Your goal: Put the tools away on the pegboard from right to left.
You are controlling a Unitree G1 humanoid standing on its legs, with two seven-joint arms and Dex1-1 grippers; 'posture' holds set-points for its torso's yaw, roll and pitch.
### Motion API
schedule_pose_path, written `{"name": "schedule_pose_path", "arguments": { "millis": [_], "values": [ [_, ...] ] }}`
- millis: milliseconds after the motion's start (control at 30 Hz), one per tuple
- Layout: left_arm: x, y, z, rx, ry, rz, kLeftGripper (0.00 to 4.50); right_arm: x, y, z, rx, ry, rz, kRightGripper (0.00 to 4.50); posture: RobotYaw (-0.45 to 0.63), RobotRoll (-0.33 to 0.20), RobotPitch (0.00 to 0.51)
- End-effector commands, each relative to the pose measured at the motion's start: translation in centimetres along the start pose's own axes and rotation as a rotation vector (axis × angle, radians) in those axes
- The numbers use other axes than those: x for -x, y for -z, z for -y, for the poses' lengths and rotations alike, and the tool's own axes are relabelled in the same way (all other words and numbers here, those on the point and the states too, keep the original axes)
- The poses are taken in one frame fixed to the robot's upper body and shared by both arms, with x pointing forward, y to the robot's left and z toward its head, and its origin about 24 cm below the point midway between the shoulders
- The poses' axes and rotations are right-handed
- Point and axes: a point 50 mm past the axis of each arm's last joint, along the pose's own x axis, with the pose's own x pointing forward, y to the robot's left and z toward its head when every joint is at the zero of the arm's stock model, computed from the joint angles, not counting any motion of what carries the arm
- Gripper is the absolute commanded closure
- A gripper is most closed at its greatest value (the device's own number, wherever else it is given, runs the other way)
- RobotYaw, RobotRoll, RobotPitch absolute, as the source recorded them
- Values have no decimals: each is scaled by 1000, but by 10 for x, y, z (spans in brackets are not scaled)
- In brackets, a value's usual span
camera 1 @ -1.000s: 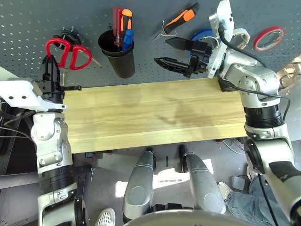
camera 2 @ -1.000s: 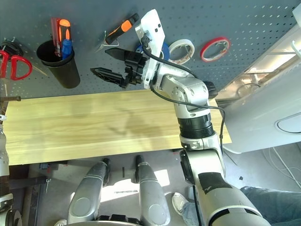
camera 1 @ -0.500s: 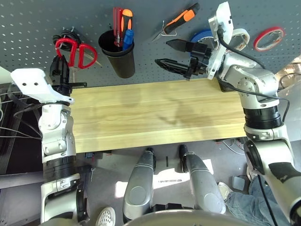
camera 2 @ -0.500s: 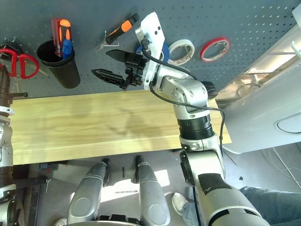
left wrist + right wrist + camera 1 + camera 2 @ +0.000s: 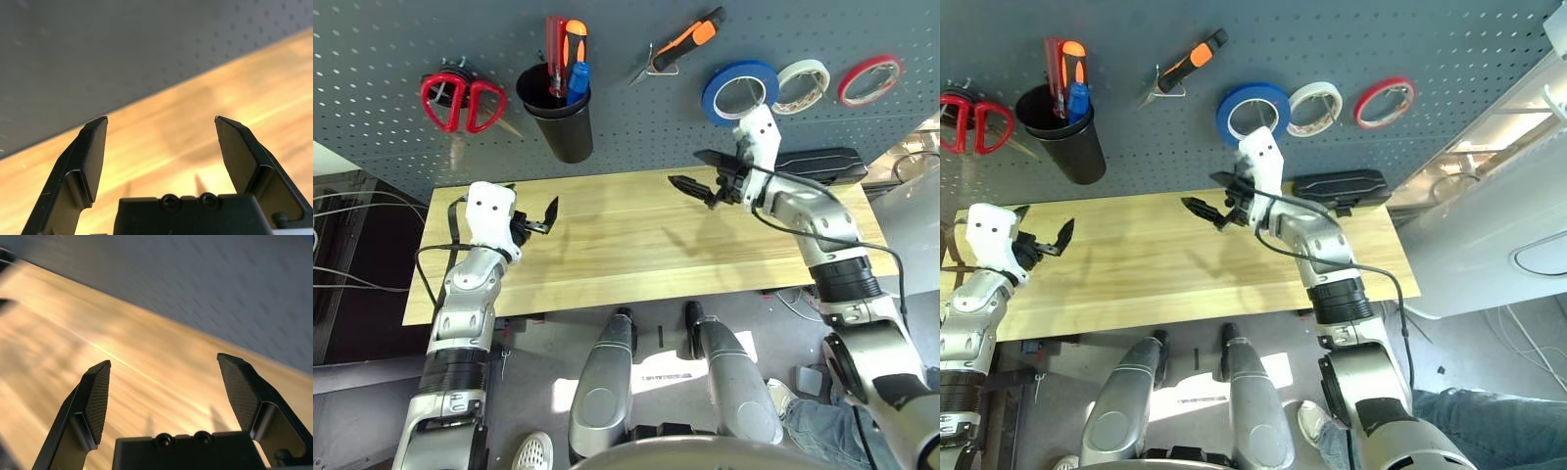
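The tools all hang on the dark grey pegboard. The red-handled scissors are at the left. The blue-handled screwdriver stands in the black cup. The orange-and-black utility knife and the blue tape roll are further right. My left gripper is open and empty over the left end of the wooden table; its wrist view shows the spread left gripper. My right gripper is open and empty above the table's back edge, below the blue tape; the right gripper faces bare wood.
A white tape roll and a red tape roll hang right of the blue one. Red and orange handles share the cup. A black case lies at the table's back right, behind my right forearm.
My left gripper opened, let go of the red scissors on the pegboard and came down to the table. My right arm dropped from in front of the board to just above the table.
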Motion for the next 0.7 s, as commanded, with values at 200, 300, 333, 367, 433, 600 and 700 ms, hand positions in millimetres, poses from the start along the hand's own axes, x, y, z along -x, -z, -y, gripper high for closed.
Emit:
{"name": "schedule_pose_path", "arguments": {
  "millis": [200,300,333,367,433,600,700],
  "values": [
    [-4,16,10,10,27,-114,32,16,47,41,-83,416,-88,0,149,0,337],
    [-9,16,14,10,44,-124,32,25,57,53,-100,504,-115,0,125,0,346],
    [-12,16,16,9,55,-132,32,29,62,57,-110,526,-126,0,116,0,348],
    [-14,17,19,13,67,-145,32,32,66,60,-128,548,-136,0,111,0,350],
    [-18,19,22,18,84,-175,32,37,71,64,-149,577,-150,0,95,0,356],
    [-27,19,30,41,78,-232,32,48,80,75,-150,613,-178,0,74,0,372],
    [-28,21,33,53,68,-261,32,54,85,79,-149,610,-190,0,73,0,369]
  ]
}}
